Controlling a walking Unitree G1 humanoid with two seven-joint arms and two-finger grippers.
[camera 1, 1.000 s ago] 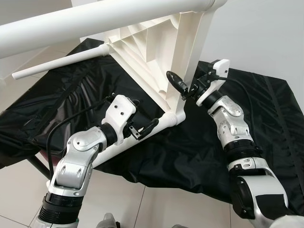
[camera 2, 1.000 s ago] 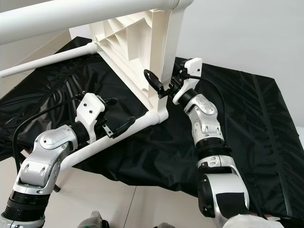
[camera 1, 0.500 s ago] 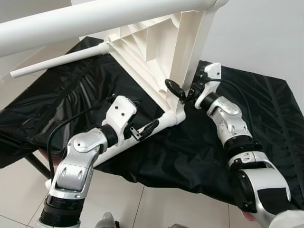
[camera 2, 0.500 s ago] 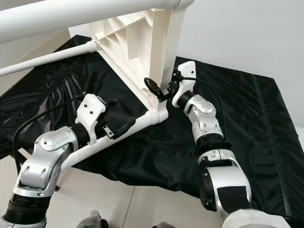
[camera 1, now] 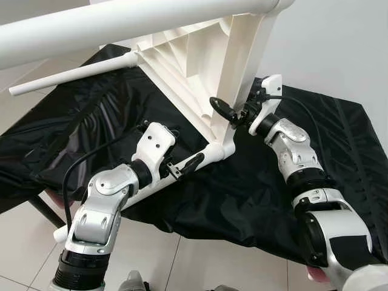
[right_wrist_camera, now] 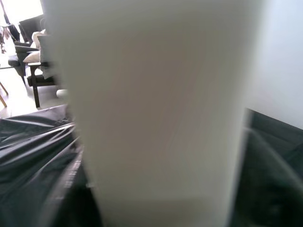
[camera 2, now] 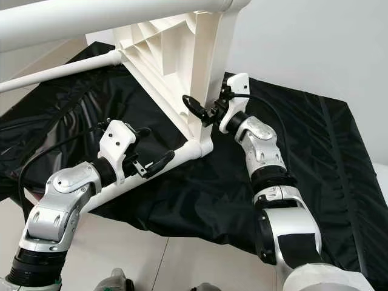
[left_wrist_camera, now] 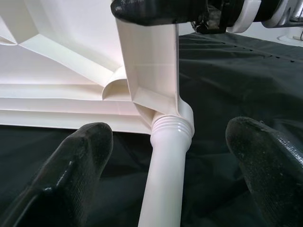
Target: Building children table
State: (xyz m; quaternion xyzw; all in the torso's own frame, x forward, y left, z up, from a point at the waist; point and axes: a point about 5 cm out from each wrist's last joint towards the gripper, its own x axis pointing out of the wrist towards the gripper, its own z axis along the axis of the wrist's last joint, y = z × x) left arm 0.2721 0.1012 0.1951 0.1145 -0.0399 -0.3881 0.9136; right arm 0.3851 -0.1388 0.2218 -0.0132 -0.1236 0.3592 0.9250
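Lying tilted on its side over a black sheet point(camera 1: 242, 200), the white children table point(camera 1: 188, 66) is being propped with its ribbed underside facing the camera. One white leg point(camera 1: 151, 185) is being straddled by the left gripper point(left_wrist_camera: 168, 156), whose fingers point(left_wrist_camera: 71, 175) are being kept spread apart on either side without touching it, near the threaded corner socket point(left_wrist_camera: 173, 126). The table's upright edge frame point(camera 1: 239, 73) is being met by the right gripper point(camera 1: 233, 115); whether it is clamped cannot be told.
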